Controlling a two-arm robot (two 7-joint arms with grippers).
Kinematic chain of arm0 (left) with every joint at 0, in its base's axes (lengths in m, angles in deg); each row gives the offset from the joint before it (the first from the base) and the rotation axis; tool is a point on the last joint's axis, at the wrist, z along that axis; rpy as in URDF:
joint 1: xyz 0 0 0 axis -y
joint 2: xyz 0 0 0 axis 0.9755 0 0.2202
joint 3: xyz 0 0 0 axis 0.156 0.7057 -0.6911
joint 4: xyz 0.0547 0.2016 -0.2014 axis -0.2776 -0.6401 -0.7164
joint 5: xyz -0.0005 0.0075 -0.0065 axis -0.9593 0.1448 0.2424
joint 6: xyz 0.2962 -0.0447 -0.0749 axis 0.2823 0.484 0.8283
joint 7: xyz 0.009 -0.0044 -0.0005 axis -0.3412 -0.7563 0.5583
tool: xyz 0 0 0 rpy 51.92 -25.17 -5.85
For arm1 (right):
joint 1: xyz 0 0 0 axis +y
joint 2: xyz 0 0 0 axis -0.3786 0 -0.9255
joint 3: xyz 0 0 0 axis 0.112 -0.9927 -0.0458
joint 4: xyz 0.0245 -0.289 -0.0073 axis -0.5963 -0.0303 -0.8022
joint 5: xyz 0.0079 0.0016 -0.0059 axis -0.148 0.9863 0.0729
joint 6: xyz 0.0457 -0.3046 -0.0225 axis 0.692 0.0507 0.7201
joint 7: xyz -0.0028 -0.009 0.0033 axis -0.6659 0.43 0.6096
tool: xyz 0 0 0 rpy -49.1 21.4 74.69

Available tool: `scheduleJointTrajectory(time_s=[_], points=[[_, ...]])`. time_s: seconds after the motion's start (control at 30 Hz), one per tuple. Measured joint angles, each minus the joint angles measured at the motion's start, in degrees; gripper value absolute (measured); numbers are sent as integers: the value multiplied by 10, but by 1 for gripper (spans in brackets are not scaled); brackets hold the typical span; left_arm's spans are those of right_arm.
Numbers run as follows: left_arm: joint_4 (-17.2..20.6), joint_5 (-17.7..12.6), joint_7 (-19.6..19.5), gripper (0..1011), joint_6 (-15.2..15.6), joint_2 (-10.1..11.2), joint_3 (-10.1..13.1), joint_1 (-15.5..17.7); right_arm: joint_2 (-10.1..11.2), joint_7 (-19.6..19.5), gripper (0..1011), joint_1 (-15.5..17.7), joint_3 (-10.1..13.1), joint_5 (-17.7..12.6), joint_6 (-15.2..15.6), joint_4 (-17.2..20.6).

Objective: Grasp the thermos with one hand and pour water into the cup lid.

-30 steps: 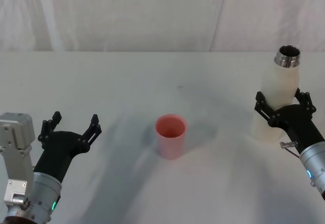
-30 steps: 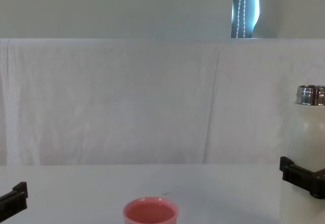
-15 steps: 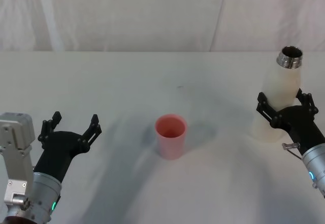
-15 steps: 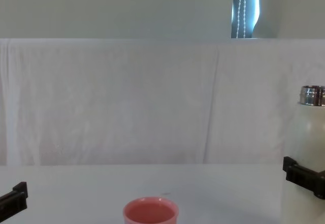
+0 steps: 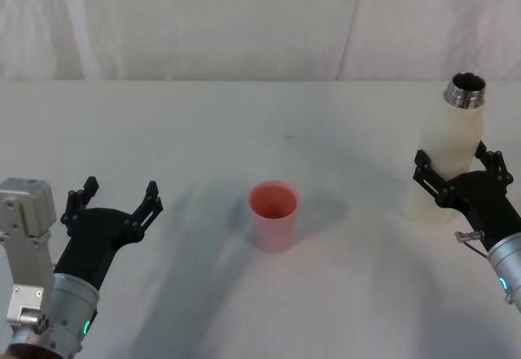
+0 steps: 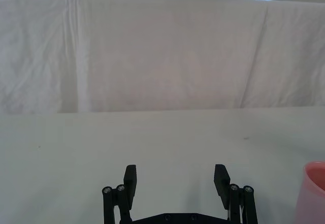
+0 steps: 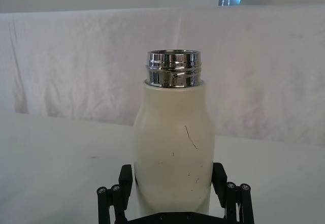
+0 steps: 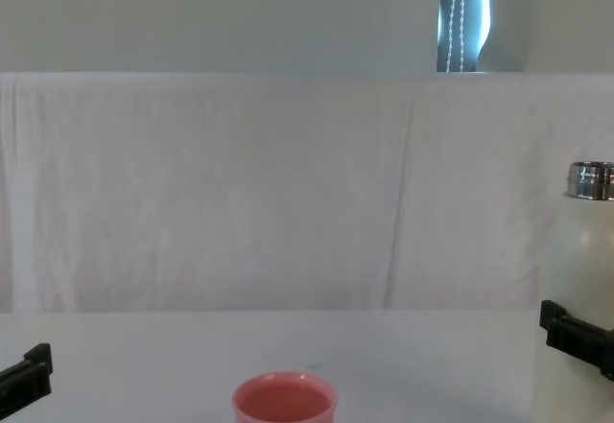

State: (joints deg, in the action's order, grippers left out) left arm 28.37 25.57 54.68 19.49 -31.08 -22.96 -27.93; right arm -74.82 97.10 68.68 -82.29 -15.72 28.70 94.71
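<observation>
The thermos [image 5: 452, 151] is a tall cream-white bottle with an open silver neck, standing upright at the table's right. My right gripper [image 5: 454, 162] is open, one finger on each side of the thermos body [image 7: 172, 148] at mid-height; the fingers [image 7: 126, 177] sit very close to its sides. The pink cup lid [image 5: 274, 214] stands upright in the middle of the table, well to the left of the thermos. My left gripper [image 5: 119, 194] hovers open and holds nothing near the front left, apart from the cup lid [image 6: 317, 193].
A white cloth hangs as a backdrop [image 8: 240, 193] behind the table. Bare table surface lies between the cup lid and the thermos and in front of the cup lid.
The thermos and my right gripper have shifted slightly to the right together. The left gripper and the cup lid have not moved.
</observation>
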Motion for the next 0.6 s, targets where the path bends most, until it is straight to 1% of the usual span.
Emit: scheduleJointTrajectory(time_s=[0.6], points=[[0,0,0,1001,0,0,0,0,5,-2,1003,21,4,0,0,21]])
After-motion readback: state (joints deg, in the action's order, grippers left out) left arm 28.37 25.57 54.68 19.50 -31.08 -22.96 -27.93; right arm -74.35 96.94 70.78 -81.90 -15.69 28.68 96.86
